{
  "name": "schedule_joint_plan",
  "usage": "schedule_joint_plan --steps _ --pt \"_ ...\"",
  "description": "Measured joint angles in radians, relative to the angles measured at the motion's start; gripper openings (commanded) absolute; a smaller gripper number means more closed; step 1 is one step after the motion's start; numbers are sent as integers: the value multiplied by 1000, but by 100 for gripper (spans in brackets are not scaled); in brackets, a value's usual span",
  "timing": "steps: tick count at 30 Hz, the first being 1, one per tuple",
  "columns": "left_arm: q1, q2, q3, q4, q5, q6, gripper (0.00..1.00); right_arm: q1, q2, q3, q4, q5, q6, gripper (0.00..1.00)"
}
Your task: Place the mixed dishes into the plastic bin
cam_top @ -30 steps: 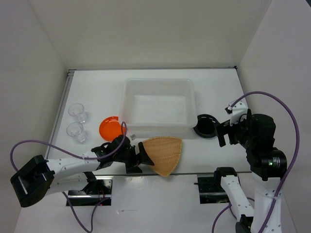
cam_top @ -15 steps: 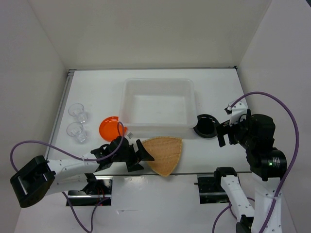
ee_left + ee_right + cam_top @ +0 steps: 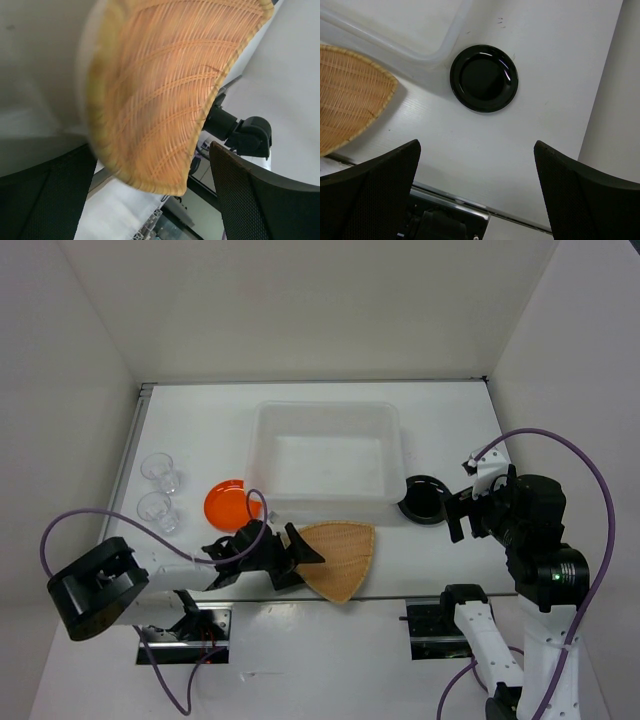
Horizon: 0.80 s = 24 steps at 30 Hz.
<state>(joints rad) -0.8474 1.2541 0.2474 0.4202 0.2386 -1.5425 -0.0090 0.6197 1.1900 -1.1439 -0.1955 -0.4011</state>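
Note:
The tan woven plate (image 3: 343, 555) lies on the table in front of the white plastic bin (image 3: 326, 406). My left gripper (image 3: 305, 565) is open, its jaws either side of the plate's left corner. In the left wrist view the plate (image 3: 165, 90) fills the space above the gripper (image 3: 155, 195). The small black dish (image 3: 424, 500) sits right of the bin. My right gripper (image 3: 452, 515) is open and empty just to its right, and the dish (image 3: 484, 78) shows ahead of the gripper (image 3: 475, 192). The orange dish (image 3: 228, 502) lies left of the bin. Two clear cups (image 3: 160, 470) (image 3: 158, 510) stand at the far left.
The bin's near right corner (image 3: 395, 25) and the plate's right corner show in the right wrist view. White walls close in the table on the left, back and right. The table's front edge (image 3: 330, 598) runs just below the plate.
The left arm's rear links have lifted and swung right, and its gripper has edged a little further onto the plate's left corner. The right arm has not moved.

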Motion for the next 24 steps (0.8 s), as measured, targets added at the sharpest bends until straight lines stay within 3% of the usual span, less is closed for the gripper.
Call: schedule_joint_plan --steps 2,6,10,12,17,24 --pt "-3 56 22 35 11 -5 89 0 0 0 0 0 0 98" --pt "-14 172 74 70 23 -3 47 0 0 0 0 0 0 98" --pt "-25 210 76 56 27 17 23 0 -3 -3 2 3 0 98" --pt "-26 207 76 61 32 6 2 0 -7 -6 3 5 3 98" --pt "-29 140 87 -28 23 35 0 0 -14 -6 7 8 11 98" --pt "-27 -238 319 -551 -57 150 0 0 -31 -7 8 19 16 98"
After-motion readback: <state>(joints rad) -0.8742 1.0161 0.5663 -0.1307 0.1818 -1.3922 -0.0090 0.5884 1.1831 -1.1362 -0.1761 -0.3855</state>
